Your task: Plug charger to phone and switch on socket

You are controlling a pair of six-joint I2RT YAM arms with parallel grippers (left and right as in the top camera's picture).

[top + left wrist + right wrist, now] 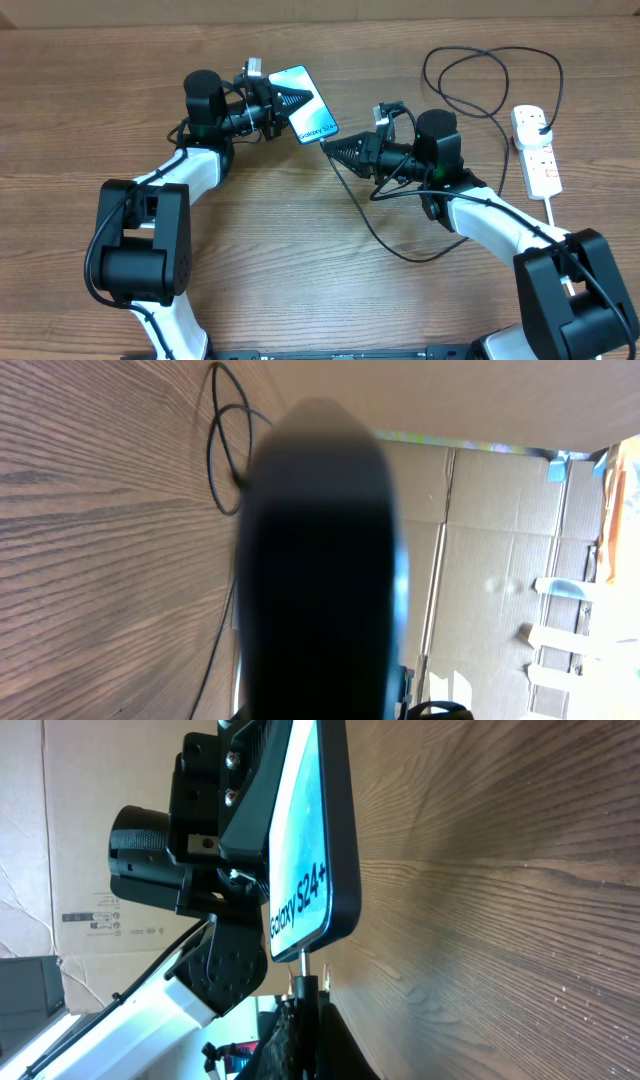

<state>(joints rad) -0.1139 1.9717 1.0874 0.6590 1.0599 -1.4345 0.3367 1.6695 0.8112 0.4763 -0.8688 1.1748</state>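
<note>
Overhead: left claw (292, 103) is clamped on the phone (305, 117), screen up. Right claw (335, 149) pinches the charger (405, 257) by its tip, just ahead at the phone's end. The socket (537, 150) lies well behind the right claw.
Left wrist: the phone (320, 560) is a dark blur between the jaws.
Right wrist: the charger tip (305, 960) touches the phone's (310, 840) edge.

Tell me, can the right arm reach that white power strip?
Probably yes: the socket lies close on its own side. But the right gripper is shut on the charger at the phone, so it's busy.
</note>
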